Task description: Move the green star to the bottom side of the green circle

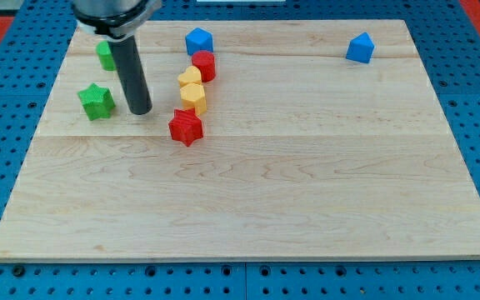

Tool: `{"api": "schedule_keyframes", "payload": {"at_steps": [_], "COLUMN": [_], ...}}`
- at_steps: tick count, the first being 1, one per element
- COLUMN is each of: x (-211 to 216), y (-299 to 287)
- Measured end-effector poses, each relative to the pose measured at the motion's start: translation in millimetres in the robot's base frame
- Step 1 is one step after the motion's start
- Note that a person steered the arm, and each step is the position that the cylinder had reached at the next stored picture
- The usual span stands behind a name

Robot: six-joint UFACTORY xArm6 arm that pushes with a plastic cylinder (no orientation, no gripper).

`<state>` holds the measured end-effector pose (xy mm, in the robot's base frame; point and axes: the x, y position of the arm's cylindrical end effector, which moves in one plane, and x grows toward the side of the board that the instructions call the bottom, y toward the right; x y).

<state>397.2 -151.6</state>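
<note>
Green star [96,101] sits upper left on counter [307,208], just below green circle [105,55] — my tip [141,111], no gripper, holding nothing, stands just right of star; risk: leftward push slides star off edge.

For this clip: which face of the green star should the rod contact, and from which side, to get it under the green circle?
No grip here, only a push. My tip stands just to the view's right of the green star, and the green circle sits above it, partly hidden by the rod. The star is already roughly below, so probably press its left points, nudging slightly rightward.
</note>
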Motion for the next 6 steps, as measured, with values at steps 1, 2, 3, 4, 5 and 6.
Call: {"api": "schedule_keyframes", "payload": {"at_steps": [1,2,3,4,5,6], "x": [23.7,25.0,18.2,-23.1,-66.0,-80.9], "y": [-3.2,-32.8,-69.1,-79.5,-80.7,-79.5]}}
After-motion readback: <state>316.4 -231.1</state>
